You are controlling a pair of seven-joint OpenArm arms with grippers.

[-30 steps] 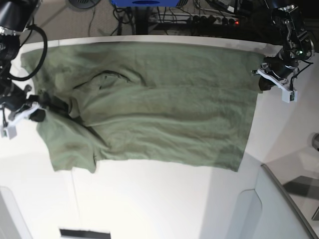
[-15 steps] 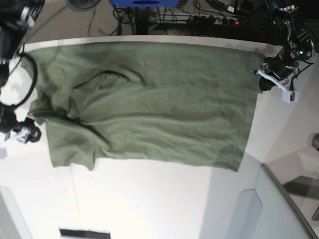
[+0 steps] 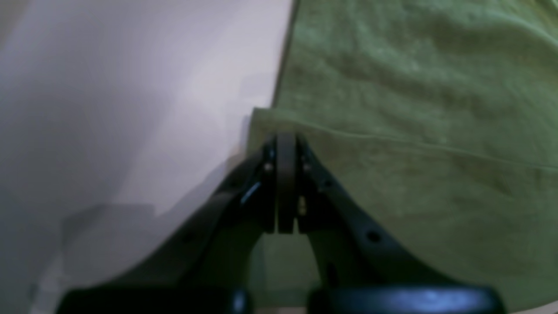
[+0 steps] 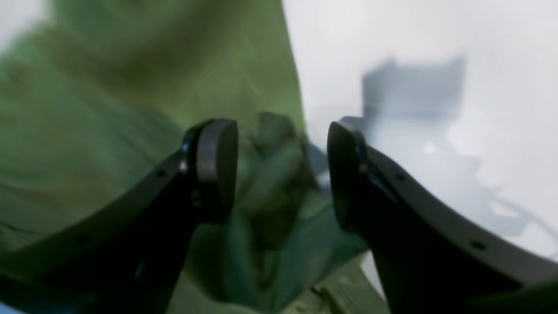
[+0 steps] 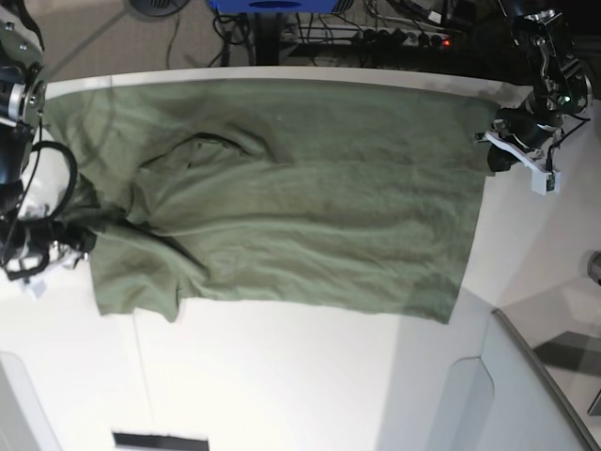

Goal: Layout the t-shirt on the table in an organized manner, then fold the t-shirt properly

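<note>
Across the back half of the table (image 5: 282, 395), the t-shirt (image 5: 310, 207) lay spread out, wrinkly near one sleeve. The left gripper (image 3: 285, 146) stayed shut just over the t-shirt's edge. The right gripper (image 4: 281, 168) stood wide apart, holding nothing.

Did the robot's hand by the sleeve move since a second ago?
Yes. The right gripper dropped lower, nearer the table's front, and opened off the t-shirt.
</note>
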